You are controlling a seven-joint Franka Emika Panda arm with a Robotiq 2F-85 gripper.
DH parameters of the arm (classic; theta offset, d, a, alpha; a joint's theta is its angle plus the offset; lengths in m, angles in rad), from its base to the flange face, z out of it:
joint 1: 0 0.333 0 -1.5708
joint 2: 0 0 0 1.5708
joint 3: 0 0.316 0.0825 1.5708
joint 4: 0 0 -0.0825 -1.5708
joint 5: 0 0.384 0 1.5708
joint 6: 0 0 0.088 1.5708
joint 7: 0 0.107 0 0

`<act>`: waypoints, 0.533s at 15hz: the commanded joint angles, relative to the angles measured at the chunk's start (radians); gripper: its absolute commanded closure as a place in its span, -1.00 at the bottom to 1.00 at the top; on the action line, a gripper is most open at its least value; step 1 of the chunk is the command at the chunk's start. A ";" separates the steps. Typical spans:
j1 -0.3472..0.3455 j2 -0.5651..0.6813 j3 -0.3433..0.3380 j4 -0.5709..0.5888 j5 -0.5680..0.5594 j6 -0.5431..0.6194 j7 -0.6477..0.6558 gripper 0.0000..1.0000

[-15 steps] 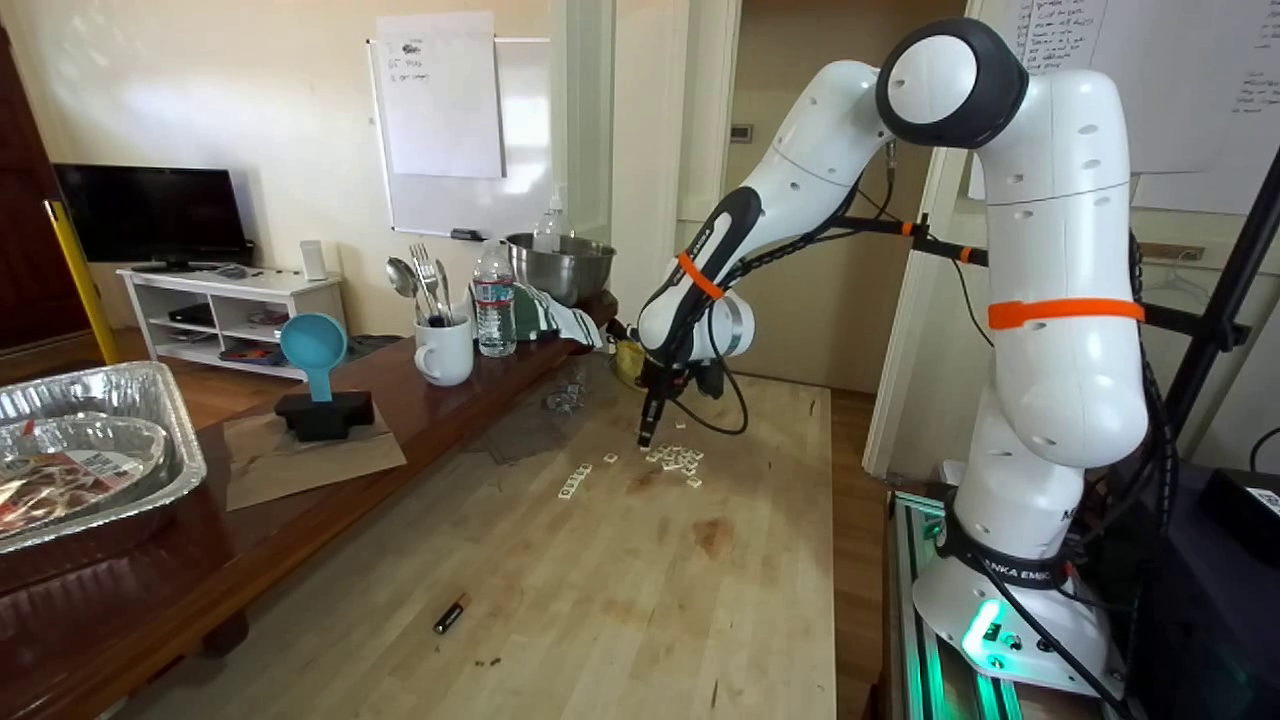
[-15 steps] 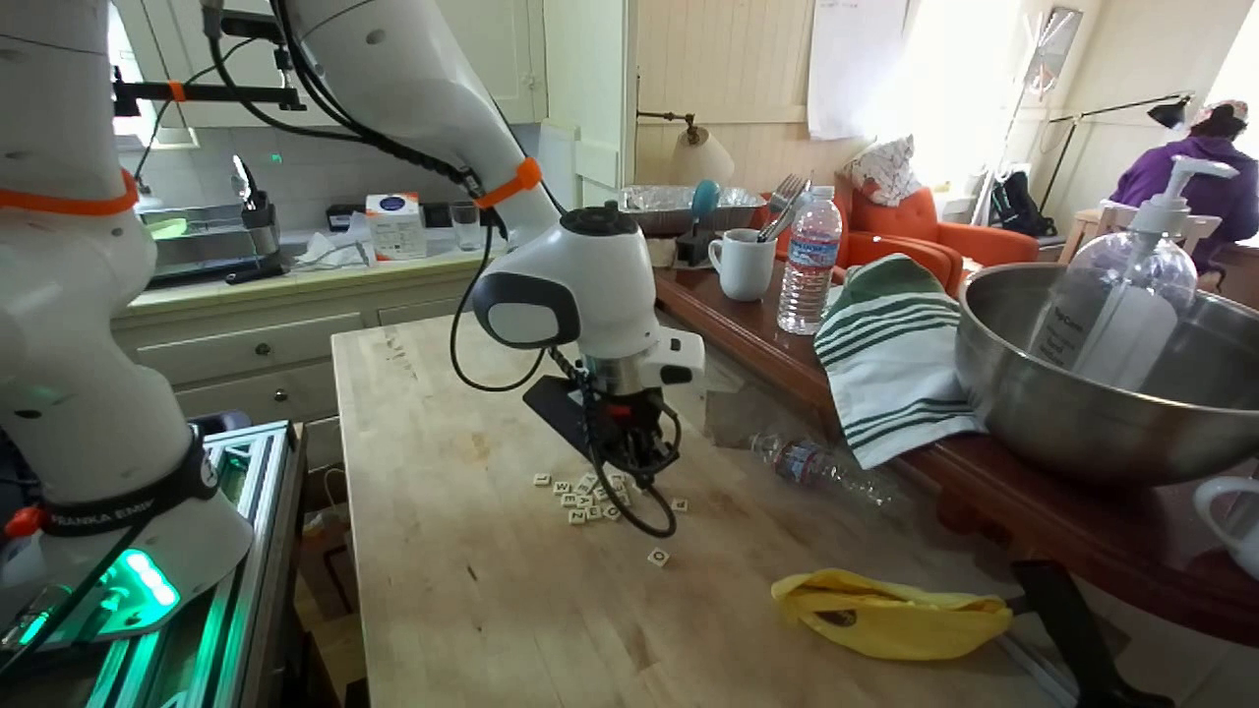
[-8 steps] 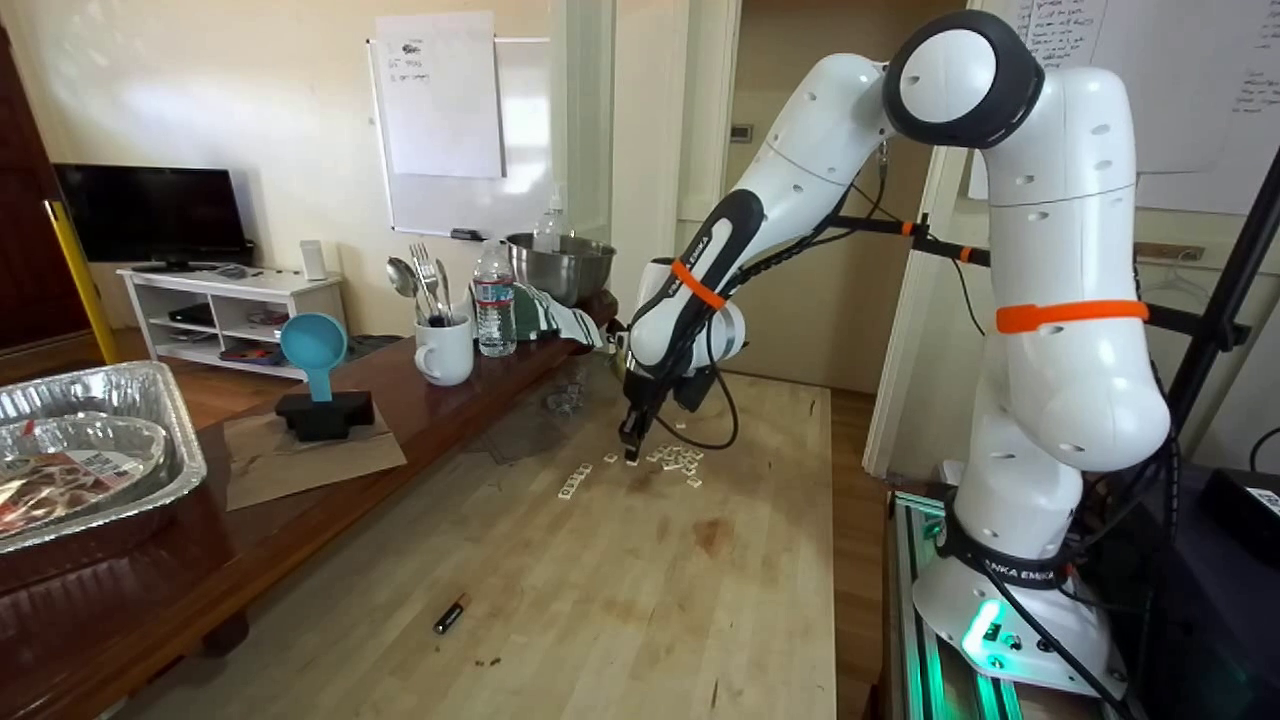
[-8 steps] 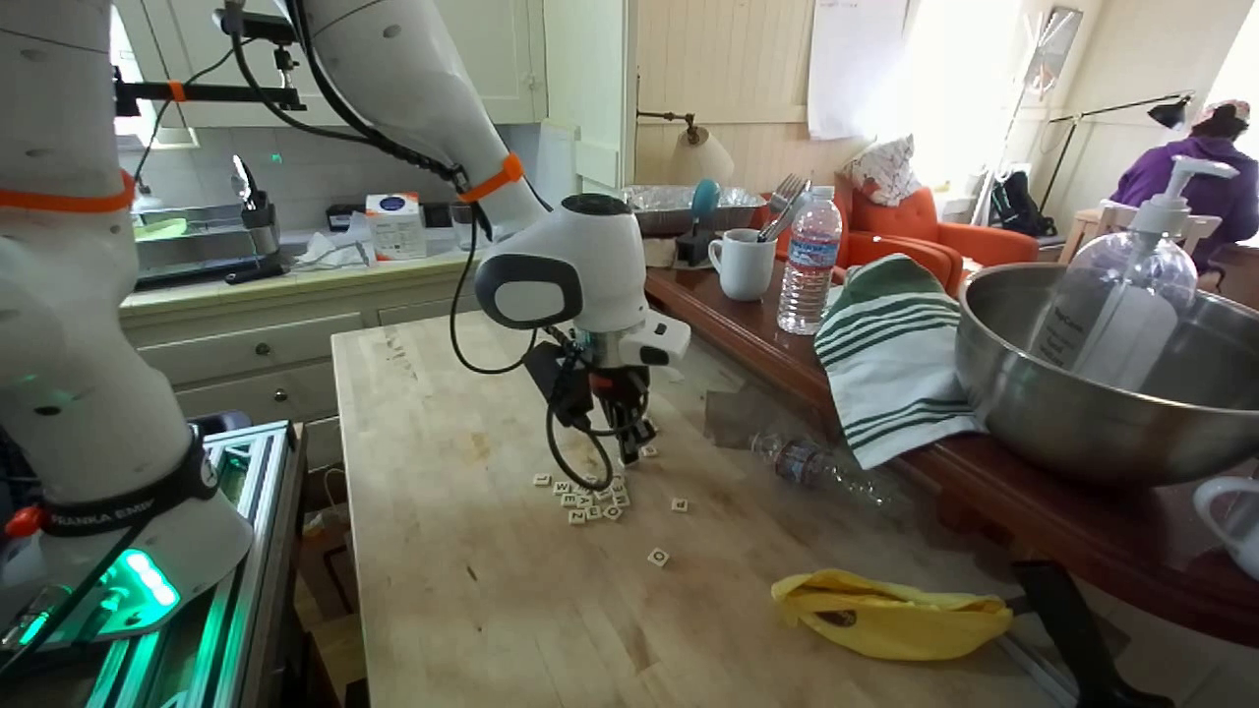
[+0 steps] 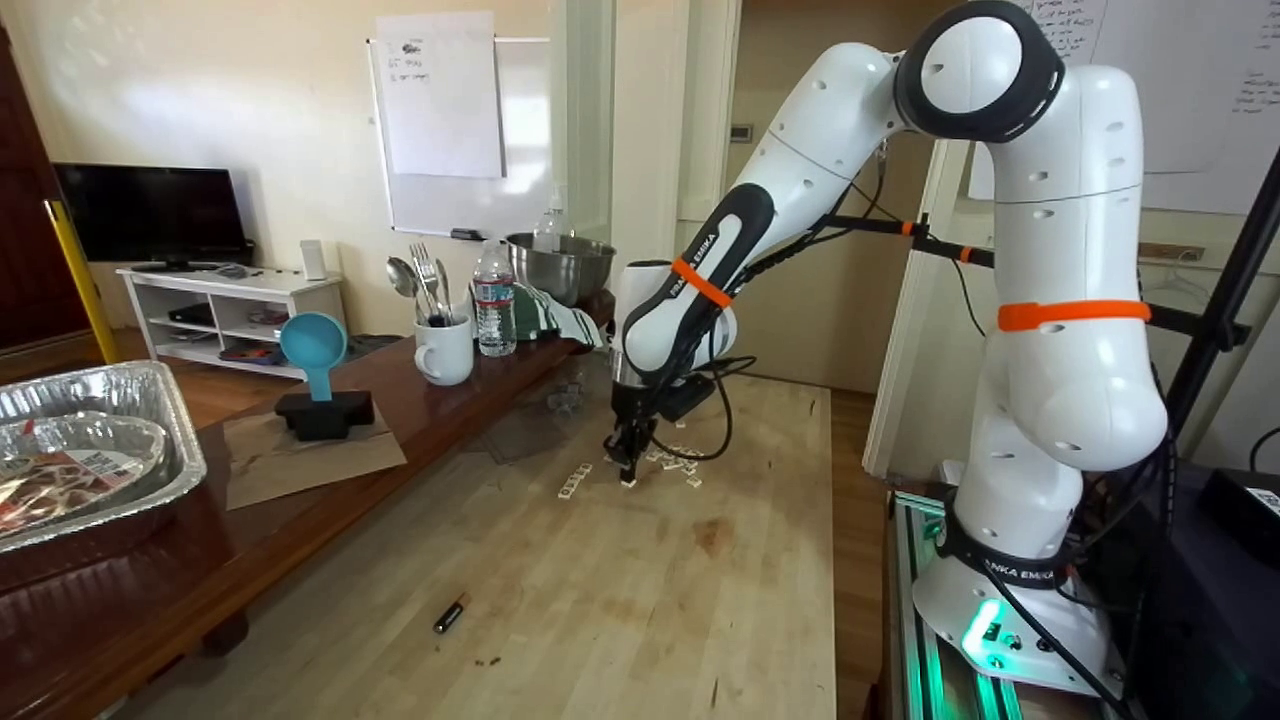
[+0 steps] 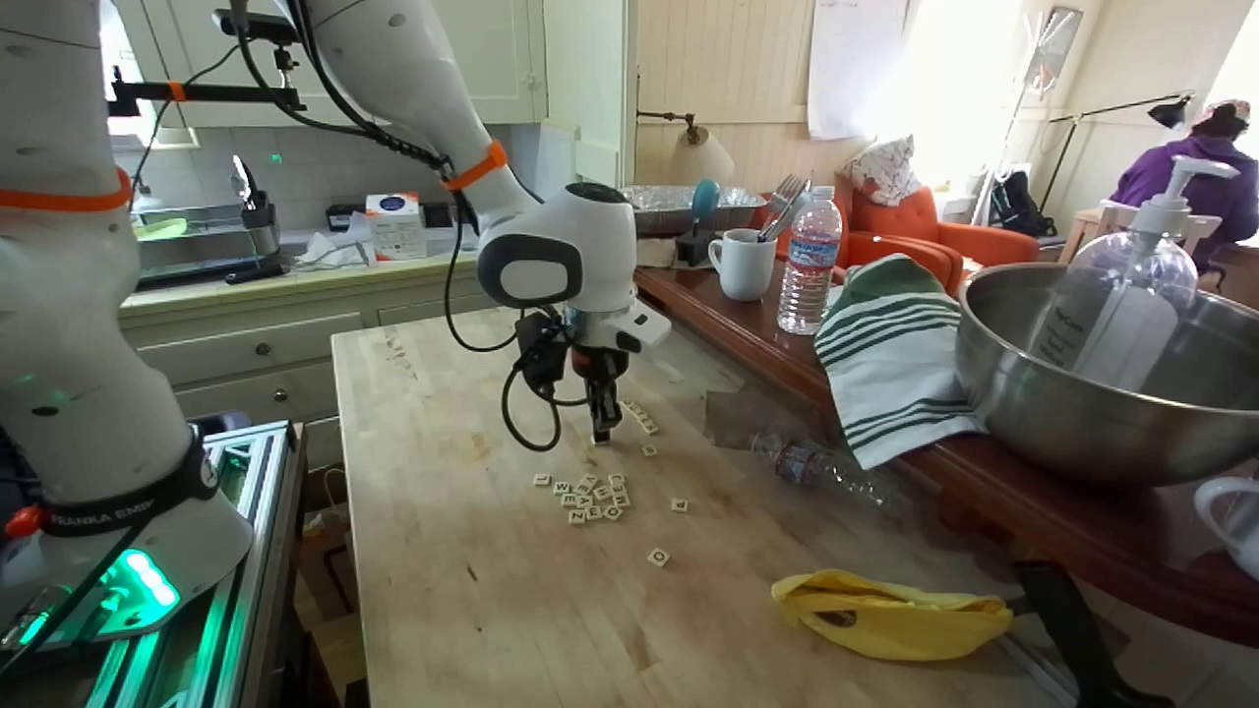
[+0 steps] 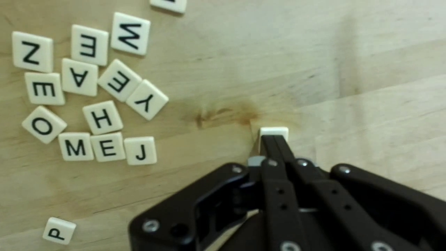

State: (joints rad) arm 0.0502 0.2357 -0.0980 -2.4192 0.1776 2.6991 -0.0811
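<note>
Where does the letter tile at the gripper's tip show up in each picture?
In an exterior view: letter tile below centre, under the gripper.
In an exterior view: letter tile below centre, slightly left.
Wrist view: letter tile right of centre, partly hidden.
Shared landmark: the tile cluster nearby.

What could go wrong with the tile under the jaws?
The jaws look shut and overlap the tile rather than straddling it, so a sideways push could spin it or slip off. They also hide most of its face in the wrist view, so a wrongly turned tile might go unnoticed. And the row of tiles and a loose tile lie close by, so overshooting could knock them askew.
</note>
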 commanded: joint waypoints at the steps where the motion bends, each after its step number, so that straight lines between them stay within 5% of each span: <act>1: -0.027 0.008 0.053 -0.002 0.008 0.006 0.084 1.00; 8: -0.026 0.006 0.063 -0.001 0.032 0.033 0.288 1.00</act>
State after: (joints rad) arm 0.0369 0.2367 -0.0537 -2.4187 0.1823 2.7061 0.1547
